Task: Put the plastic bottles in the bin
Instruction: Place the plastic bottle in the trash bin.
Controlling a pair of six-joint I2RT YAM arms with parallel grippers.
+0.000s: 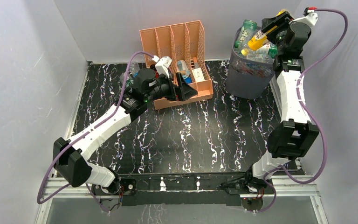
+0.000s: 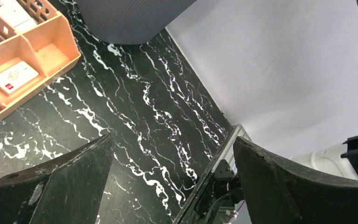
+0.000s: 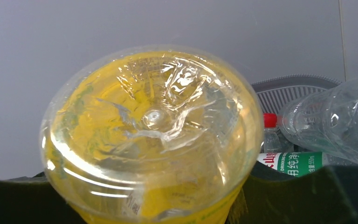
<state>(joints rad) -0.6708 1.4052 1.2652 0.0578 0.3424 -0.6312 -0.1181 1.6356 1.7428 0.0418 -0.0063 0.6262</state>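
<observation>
The bin (image 1: 249, 77) stands at the back right and holds several plastic bottles, among them a green one (image 1: 248, 26). My right gripper (image 1: 271, 29) is shut on a yellow bottle (image 1: 256, 43) and holds it tilted above the bin's rim. In the right wrist view the yellow bottle's clear base (image 3: 149, 135) fills the frame. Behind it lie the bin's rim (image 3: 298, 88), a clear bottle (image 3: 335, 126) and a bottle with a green label (image 3: 293, 163). My left gripper (image 1: 185, 88) is open and empty, well above the table by the front of the peach organizer. It also shows in the left wrist view (image 2: 172, 182).
The peach organizer (image 1: 177, 39) stands at the back centre with small items in its front tray (image 2: 23, 74). The bin's base (image 2: 130, 18) shows in the left wrist view. Something clear (image 1: 126, 80) lies partly hidden behind my left arm. Grey walls enclose the black marbled table (image 1: 191, 135).
</observation>
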